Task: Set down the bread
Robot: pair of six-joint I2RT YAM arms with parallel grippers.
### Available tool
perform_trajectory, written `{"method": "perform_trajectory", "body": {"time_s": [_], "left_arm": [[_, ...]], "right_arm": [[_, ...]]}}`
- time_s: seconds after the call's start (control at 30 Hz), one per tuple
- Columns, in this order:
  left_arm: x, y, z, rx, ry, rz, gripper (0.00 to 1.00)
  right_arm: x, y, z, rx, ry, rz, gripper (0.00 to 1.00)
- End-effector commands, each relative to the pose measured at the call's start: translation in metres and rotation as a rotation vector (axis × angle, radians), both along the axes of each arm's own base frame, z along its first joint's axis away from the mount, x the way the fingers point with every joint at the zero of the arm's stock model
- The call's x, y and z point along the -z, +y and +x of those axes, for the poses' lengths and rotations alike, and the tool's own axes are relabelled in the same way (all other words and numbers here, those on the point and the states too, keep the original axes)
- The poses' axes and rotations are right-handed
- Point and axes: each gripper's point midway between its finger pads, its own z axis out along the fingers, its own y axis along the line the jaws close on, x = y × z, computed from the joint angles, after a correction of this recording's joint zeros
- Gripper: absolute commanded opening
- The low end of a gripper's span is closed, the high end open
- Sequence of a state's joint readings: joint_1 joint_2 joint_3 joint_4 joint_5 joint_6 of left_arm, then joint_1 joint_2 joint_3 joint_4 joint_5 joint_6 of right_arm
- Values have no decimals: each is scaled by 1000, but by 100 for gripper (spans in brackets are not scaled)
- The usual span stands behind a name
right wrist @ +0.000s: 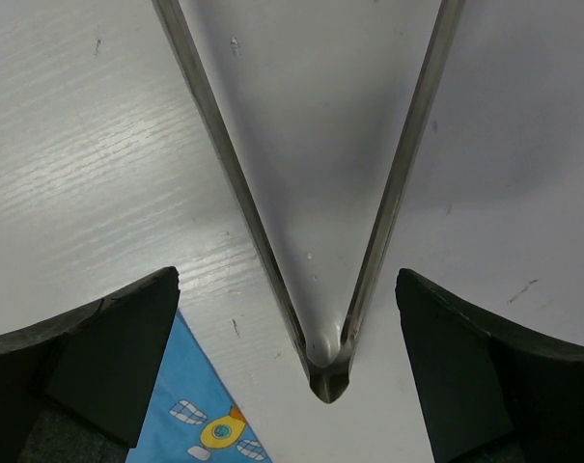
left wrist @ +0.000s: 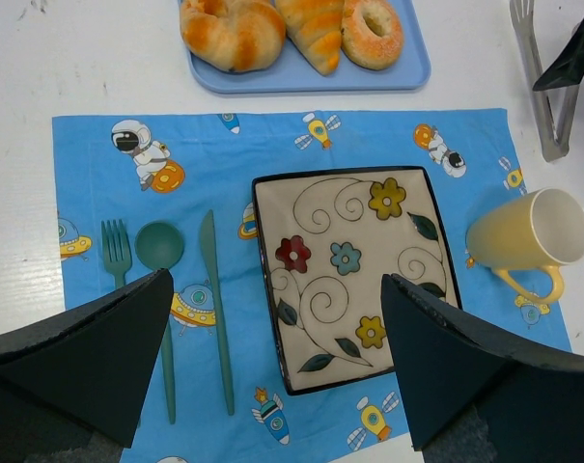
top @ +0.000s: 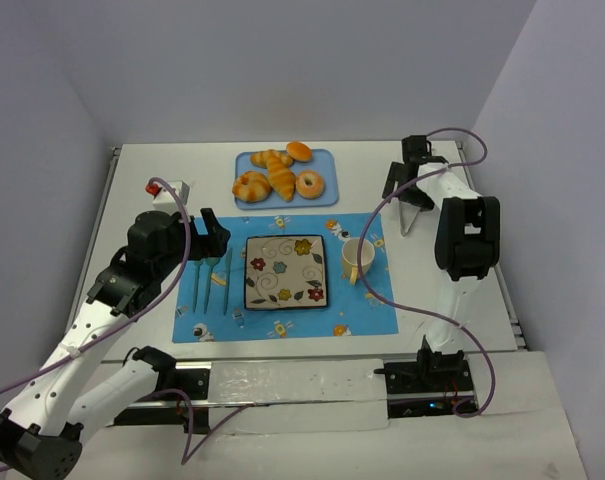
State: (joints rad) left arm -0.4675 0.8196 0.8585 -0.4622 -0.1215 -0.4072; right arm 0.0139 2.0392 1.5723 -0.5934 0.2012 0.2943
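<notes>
The bread (top: 281,181) is a long golden-orange ridged croissant lying on the blue tray (top: 323,160) at the back; its lower half shows in the left wrist view (left wrist: 314,29). The square flowered plate (top: 286,270) sits on the blue placemat, also in the left wrist view (left wrist: 354,275). My left gripper (top: 211,238) is open and empty, above the placemat's left side. My right gripper (top: 406,188) is open, low over the hinge end of the metal tongs (right wrist: 327,357), its fingers on either side without touching them.
A curved croissant (left wrist: 232,32), a ring donut (left wrist: 373,31) and a round bun (top: 299,151) share the tray. A yellow mug (left wrist: 533,231) lies right of the plate. A teal fork (left wrist: 117,253), spoon (left wrist: 160,246) and knife (left wrist: 214,289) lie to its left. A white box with a red button (top: 168,191) stands back left.
</notes>
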Motion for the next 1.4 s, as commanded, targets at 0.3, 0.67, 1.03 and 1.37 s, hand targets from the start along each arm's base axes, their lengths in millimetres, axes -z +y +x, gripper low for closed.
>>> {"method": "perform_trajectory", "body": {"time_s": [0.3,0.67,1.03,1.37], "left_arm": [[-2,-5,5,15,-6,-15,99],[0,-4,6,7,-2,-11,99],[1,-4,5,10,-2,-10,99],[-1,-4,5,10,-7,-10,99]], "right_arm": [[15,-19,8,56,19,9,100],[40,-15,11,52,47,71,100],[36,-24,16,83,33,60,98],[42,-18,19,69,36,95,77]]}}
